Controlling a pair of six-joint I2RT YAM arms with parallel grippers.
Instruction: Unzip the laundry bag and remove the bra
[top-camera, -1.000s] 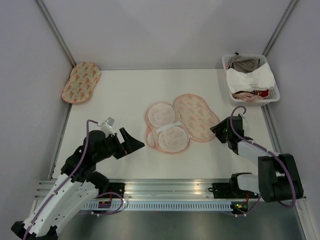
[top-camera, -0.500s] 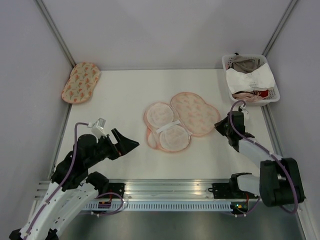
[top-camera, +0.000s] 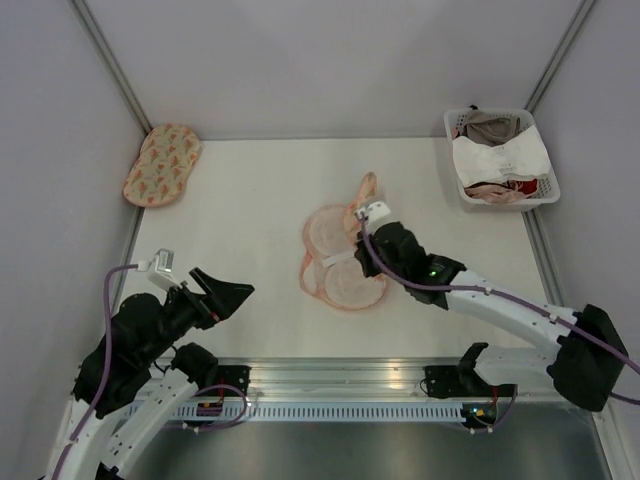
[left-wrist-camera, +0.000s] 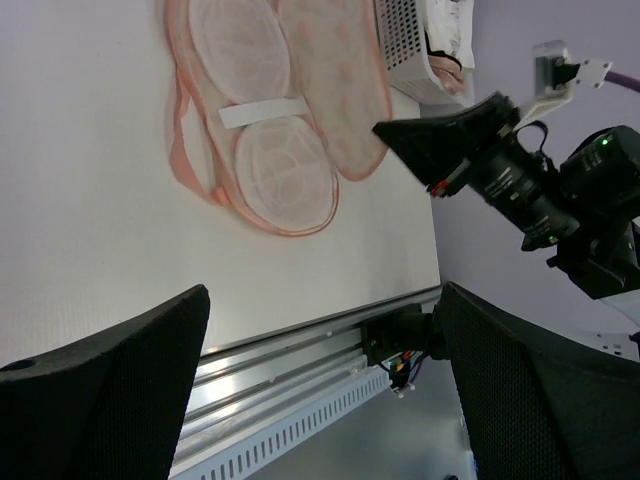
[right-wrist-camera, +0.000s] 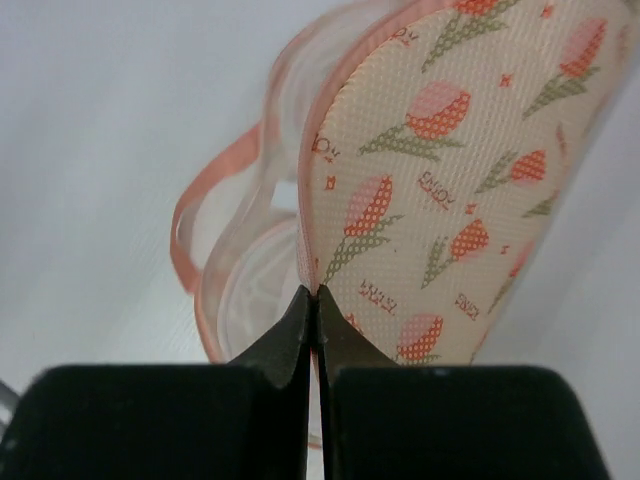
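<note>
The laundry bag (top-camera: 345, 275) lies unzipped at the table's middle, its lower half showing two round mesh pockets under a white strap. My right gripper (top-camera: 372, 212) is shut on the pink zip edge of the printed top flap (right-wrist-camera: 460, 170) and holds it upright above the lower half; the right wrist view shows the gripper (right-wrist-camera: 316, 300) pinching it. The white bra (top-camera: 497, 155) lies on top in the white basket (top-camera: 548, 195). My left gripper (top-camera: 225, 295) is open and empty, raised at the near left, apart from the bag (left-wrist-camera: 265, 170).
A second, identical pouch (top-camera: 162, 164) lies zipped at the far left corner. The basket at the far right also holds a beige-grey garment (top-camera: 487, 126) and a pink one (top-camera: 497, 190). A metal rail (top-camera: 330, 375) runs along the near edge.
My right gripper has swung left to the bag's middle with the top flap's edge, standing the flap upright. My left arm has drawn back toward the near left.
</note>
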